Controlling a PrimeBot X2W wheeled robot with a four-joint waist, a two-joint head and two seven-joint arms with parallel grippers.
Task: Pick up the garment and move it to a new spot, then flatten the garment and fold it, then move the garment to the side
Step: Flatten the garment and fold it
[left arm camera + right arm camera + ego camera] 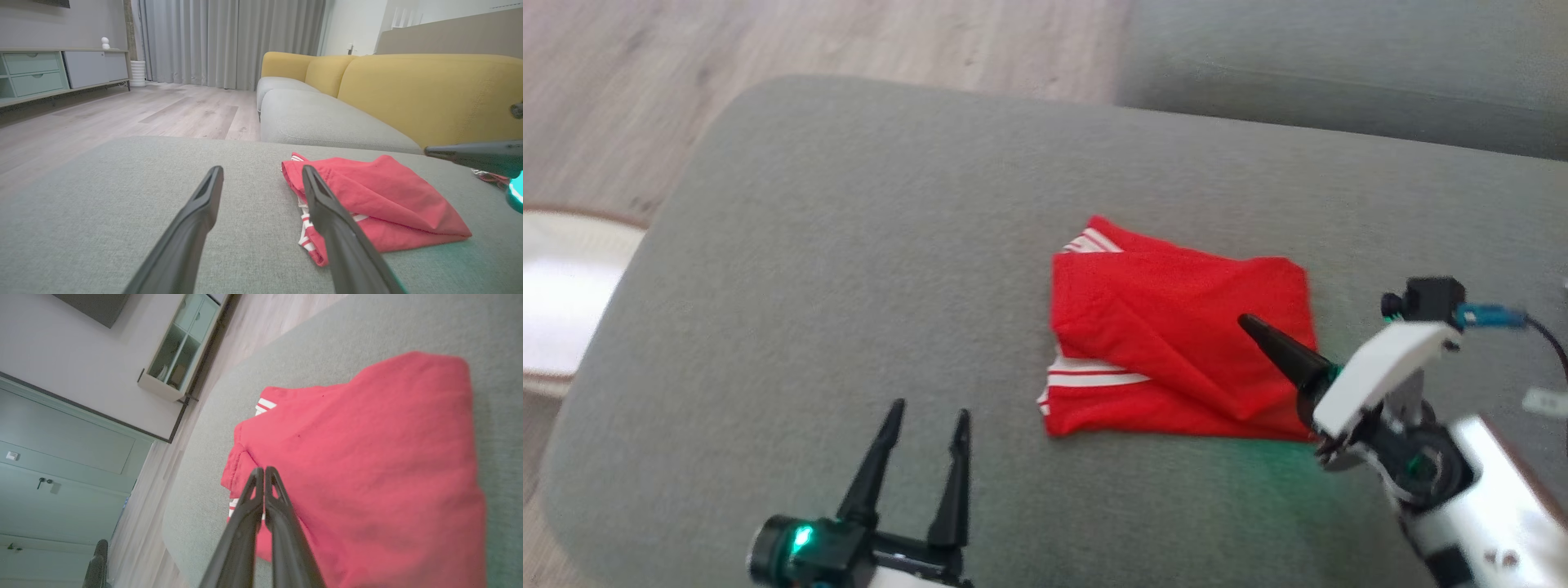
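Note:
The red garment (1168,310) with white stripes lies folded into a rough rectangle on the grey cushion (849,245), right of its middle. My right gripper (1247,322) is shut with nothing in it, its fingers pressed together and slanting over the garment's right half. The right wrist view has those closed tips (261,470) over the red cloth (367,457). My left gripper (929,412) is open and empty near the cushion's front edge, left of the garment. From the left wrist, the garment (380,192) lies partly behind its right finger, and the right gripper (429,152) comes in from the right.
Wooden floor (768,41) lies beyond the cushion's left and far edges. A pale round object (556,294) sits on the floor at the left. A second grey seat (318,118) with yellow backrests (429,90) stands behind. A low cabinet (41,73) lines the far wall.

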